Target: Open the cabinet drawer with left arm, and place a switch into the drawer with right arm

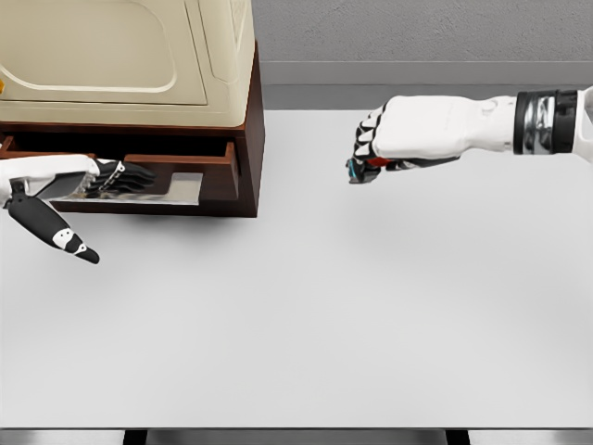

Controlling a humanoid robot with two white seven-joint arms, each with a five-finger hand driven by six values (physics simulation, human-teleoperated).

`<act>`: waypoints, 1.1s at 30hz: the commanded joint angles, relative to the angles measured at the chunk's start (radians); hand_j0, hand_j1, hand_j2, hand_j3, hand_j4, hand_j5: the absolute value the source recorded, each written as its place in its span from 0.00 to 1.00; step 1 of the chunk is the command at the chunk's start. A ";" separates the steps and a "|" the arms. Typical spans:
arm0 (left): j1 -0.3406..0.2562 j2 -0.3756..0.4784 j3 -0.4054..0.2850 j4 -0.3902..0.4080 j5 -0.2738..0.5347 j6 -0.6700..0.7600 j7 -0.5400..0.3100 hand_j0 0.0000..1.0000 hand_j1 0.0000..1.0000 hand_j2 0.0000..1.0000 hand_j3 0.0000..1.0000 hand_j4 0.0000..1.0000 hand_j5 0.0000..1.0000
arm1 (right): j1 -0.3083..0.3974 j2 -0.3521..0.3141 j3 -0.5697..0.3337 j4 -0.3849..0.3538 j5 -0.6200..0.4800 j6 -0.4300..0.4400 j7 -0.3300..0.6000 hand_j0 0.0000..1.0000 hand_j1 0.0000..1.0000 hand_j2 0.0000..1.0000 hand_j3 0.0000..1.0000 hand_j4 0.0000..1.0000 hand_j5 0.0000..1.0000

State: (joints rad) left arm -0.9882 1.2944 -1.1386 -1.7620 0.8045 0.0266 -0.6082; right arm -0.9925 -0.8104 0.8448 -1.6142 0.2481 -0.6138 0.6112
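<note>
Switch [363, 166], a small red-and-teal block, sits clenched in our right hand [371, 148] above the smooth white table [324, 315]; our left hand's [111, 176] fingers are at the silver handle of the open brown wooden drawer [176, 181], grasp unclear.

The table [306, 315] looks smooth and matt, a pale grey-white sheet with no grain. The cabinet [248, 139] has dark brown wood-like sides, while its cream top reads as moulded plastic with a soft sheen. The drawer [181, 185] handle gleams like brushed metal (it catches light). Both hands, left [102, 176] and right [375, 144], show glossy white shells with black finger segments.
</note>
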 commanded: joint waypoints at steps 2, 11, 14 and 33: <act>0.005 0.000 0.000 -0.002 0.027 -0.001 -0.003 1.00 1.00 1.00 1.00 1.00 1.00 | -0.002 -0.003 -0.001 -0.023 -0.006 0.003 0.000 0.49 0.49 0.49 0.49 0.49 0.49; 0.028 0.025 -0.001 -0.002 0.032 -0.001 -0.003 1.00 1.00 1.00 1.00 1.00 1.00 | -0.011 0.005 0.002 -0.033 -0.018 0.003 0.000 0.49 0.49 0.49 0.49 0.49 0.49; 0.031 0.031 0.000 -0.002 0.032 -0.001 -0.003 1.00 1.00 1.00 1.00 1.00 1.00 | -0.011 0.007 0.002 -0.032 -0.029 0.003 0.000 0.49 0.49 0.49 0.49 0.49 0.49; 0.066 0.054 0.002 -0.002 0.051 0.001 -0.003 1.00 1.00 1.00 1.00 1.00 1.00 | -0.055 0.079 0.065 -0.023 -0.052 0.014 0.000 0.48 0.48 0.48 0.48 0.48 0.48</act>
State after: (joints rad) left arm -0.9220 1.3404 -1.1098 -1.7725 0.9542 0.0276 -0.6109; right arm -1.0492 -0.7327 0.9086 -1.6370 0.2015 -0.6032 0.6117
